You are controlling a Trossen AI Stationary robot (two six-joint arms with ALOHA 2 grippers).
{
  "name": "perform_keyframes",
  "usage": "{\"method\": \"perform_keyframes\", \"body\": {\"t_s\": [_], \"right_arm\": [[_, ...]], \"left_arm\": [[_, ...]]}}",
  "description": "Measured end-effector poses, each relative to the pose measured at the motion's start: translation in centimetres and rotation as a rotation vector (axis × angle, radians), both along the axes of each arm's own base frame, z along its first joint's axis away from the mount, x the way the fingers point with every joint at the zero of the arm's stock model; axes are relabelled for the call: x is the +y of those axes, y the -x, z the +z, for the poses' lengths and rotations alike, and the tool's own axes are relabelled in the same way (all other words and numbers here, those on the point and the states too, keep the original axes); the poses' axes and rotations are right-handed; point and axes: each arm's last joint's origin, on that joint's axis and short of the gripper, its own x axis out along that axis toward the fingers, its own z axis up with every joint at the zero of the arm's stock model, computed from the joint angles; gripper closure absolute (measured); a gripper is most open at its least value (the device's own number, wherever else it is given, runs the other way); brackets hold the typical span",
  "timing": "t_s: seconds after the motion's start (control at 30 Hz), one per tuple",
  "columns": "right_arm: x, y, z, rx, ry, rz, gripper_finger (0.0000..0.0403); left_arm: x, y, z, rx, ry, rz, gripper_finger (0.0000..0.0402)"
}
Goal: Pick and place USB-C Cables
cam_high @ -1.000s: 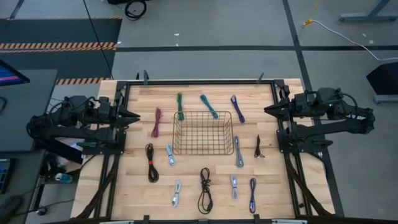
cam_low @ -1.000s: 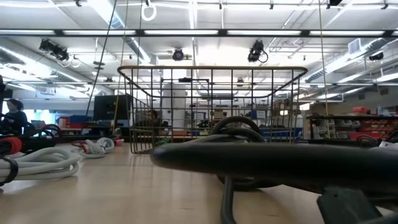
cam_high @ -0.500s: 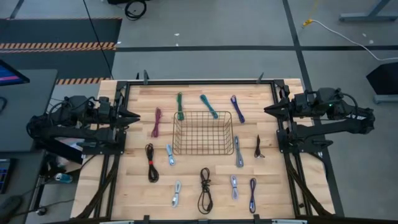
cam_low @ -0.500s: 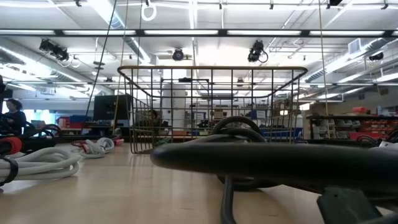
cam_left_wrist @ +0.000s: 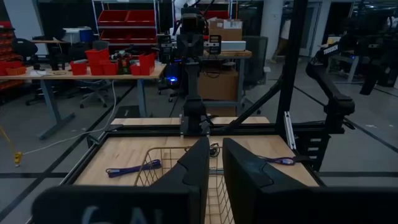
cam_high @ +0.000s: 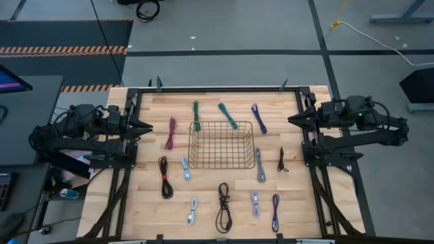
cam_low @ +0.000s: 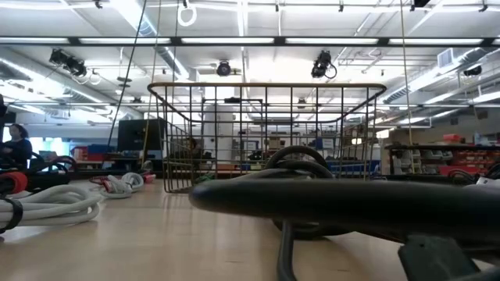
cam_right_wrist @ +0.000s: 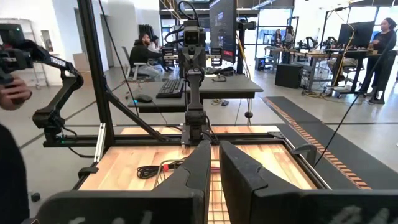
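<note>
Basket [cam_high: 222,144] mid-table, cables [cam_high: 223,207] ringing it, claws parked at edges.

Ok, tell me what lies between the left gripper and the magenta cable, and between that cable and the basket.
Nothing visible does. The left gripper sits at the table's left edge, the magenta cable lies on bare wood just inward of it, and the wire basket stands beside the cable, with only its own wall to clear.

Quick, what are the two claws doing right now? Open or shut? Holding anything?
Left claw: slightly open, holding nothing, parked at the table's left edge.
Right claw: slightly open, holding nothing, parked at the right edge.
</note>
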Motion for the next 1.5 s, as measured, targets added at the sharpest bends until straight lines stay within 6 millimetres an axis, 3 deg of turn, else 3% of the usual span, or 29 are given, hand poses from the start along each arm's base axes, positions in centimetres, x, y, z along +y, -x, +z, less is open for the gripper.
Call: {"method": "perform_keyframes", "body": {"t_s": [0.57, 0.97, 1.1, 1.5], "right_arm": [[0.0, 0.0, 0.3, -0.027, 0.0, 0.0, 0.0362], [0.0, 1.0, 4.3, -0.463, -0.104, 0.017, 0.0362], [0.0, 1.1, 4.6, -0.492, -0.111, 0.019, 0.0362], [-0.8, -2.6, 3.9, -0.416, -0.34, -0.22, 0.0362]], "left_arm": [[0.0, 0.0, 0.6, -0.055, 0.142, -0.005, 0.0351], [0.0, 0.1, 1.5, -0.151, 0.137, -0.01, 0.0351], [0.0, 0.1, 1.5, -0.151, 0.093, -0.007, 0.0351], [0.0, 0.1, 1.5, -0.149, 0.088, -0.006, 0.0351]]}}
